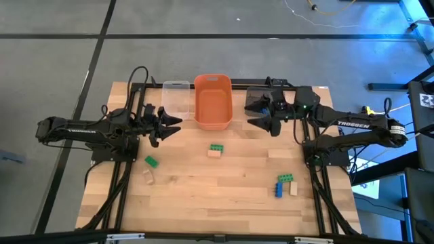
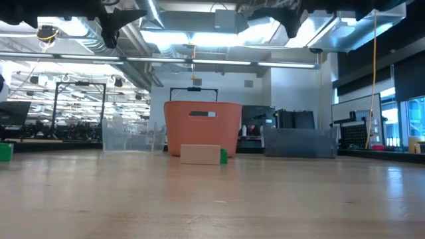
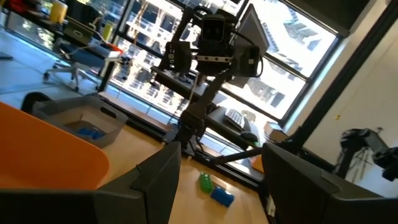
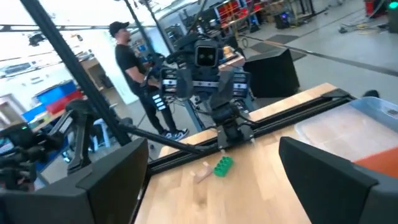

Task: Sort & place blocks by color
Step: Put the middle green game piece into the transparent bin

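Looking straight down, high view: wooden bench (image 1: 224, 196) at centre frame. Left hand (image 1: 169, 125) at left of centre, fingers apart, holding nothing; right hand (image 1: 256, 114) at right of centre, fingers likewise apart and holding nothing. Between them, along the upper edge, a clear bin (image 1: 176, 99), an orange bin (image 1: 213, 102) and a grey bin (image 1: 256, 96) (partly under the right arm). Blocks: green-and-tan pair (image 1: 215, 150) at centre; green block (image 1: 151, 161) and tan block (image 1: 147, 176) at lower left; green, blue and tan cluster (image 1: 285, 184) at lower right.

Low view: tan block with green one just behind it (image 2: 201, 155), before the orange bin at centre.

Left wrist view: green and blue blocks (image 3: 214, 188), lower centre.

Right wrist view: green block (image 4: 222, 166), tan beside it; a person (image 4: 134, 68) at upper left.
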